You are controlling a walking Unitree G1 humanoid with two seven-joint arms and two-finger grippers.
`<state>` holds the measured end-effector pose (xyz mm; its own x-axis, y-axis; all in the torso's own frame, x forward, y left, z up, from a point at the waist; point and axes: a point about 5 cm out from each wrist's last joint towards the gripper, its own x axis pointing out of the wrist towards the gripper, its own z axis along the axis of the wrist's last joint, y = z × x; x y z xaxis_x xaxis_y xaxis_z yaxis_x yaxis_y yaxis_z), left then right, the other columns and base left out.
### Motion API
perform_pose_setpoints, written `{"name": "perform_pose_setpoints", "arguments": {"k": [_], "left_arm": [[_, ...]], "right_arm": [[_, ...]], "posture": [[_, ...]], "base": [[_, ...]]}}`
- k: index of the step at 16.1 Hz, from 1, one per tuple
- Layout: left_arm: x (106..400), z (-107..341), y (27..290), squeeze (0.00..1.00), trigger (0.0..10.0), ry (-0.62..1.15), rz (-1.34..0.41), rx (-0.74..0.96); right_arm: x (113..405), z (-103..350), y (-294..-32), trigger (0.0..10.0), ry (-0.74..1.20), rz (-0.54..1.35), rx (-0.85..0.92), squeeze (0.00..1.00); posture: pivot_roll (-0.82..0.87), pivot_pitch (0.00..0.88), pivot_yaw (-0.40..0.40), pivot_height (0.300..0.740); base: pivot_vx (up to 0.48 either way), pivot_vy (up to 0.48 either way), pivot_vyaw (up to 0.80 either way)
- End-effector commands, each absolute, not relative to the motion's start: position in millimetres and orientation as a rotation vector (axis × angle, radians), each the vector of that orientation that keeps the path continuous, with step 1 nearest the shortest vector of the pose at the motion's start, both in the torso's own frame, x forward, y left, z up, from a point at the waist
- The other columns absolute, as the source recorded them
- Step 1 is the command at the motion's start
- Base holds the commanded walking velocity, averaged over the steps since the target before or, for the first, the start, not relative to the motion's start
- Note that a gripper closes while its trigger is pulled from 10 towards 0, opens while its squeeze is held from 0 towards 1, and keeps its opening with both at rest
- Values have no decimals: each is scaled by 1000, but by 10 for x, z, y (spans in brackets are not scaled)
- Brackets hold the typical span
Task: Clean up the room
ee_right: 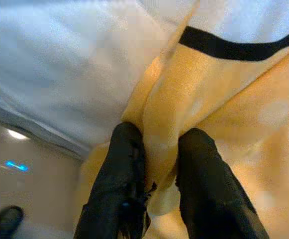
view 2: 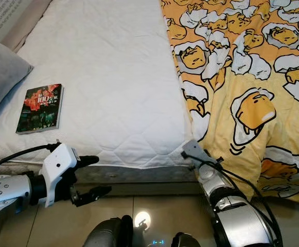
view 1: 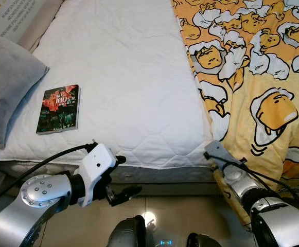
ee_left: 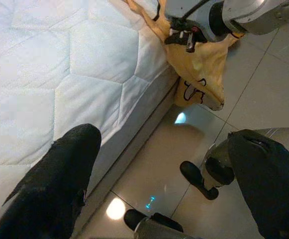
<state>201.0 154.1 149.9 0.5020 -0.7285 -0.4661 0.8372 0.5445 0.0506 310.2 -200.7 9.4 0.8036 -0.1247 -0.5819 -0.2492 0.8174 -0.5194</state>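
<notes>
The tidying looks barely begun, to judge by how things lie. Nearest, over the glossy tiled floor [view 1: 190,216] at the foot of the bed, the left gripper [view 1: 122,177] hangs just off the mattress edge with its fingers [ee_left: 59,184] spread wide and holding nothing. To the right, the right gripper [ee_right: 159,174] is at the near left corner of the blanket [view 1: 257,77], its fingers pinching a fold of the yellow cloth where it droops over the bed edge toward the floor. So the blanket is gripped but not yet straightened, by the look of it: it covers the right side of the bed only, rumpled, its left border running crooked up the bed, with a good part hanging off the near edge. The mattress [view 1: 128,77], white and quilted, lies bare over the middle and left. On it, toward the near left, a book [view 1: 58,109] lies flat, well apart from the blanket, untouched and probably still to be put away. Just left of the book a grey pillow [view 1: 7,87] rests at the bed's left edge. Farther left, at the far corner, a pale panel with printed lettering [view 1: 10,15] stands beside the bed.
</notes>
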Motion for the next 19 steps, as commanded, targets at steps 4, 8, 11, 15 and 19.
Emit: {"name": "perform_pose_setpoints", "arguments": {"k": [4,8,11,15,19], "left_arm": [[1990,1509,1533,16,10000,425,-968,287],[1985,1530,1558,16,10000,424,-958,284],[1990,1531,1539,16,10000,424,-961,284],[1987,1521,1493,16,10000,427,-978,280],[1989,1521,1475,20,10000,428,-994,277]], "right_arm": [[3233,213,-1624,0,565,256,-284,0],[3217,309,-1215,0,511,568,-113,0],[3114,335,-1089,0,502,707,-21,0],[3041,276,-1234,10000,451,554,-139,8],[2863,13,-1469,10000,530,363,-449,1000]], "posture": [[306,176,100,740],[307,176,105,740],[306,175,105,740],[294,167,117,740],[293,166,127,740]], "base": [[0,0,0],[0,0,0],[0,0,0],[0,0,0],[0,0,0]]}}
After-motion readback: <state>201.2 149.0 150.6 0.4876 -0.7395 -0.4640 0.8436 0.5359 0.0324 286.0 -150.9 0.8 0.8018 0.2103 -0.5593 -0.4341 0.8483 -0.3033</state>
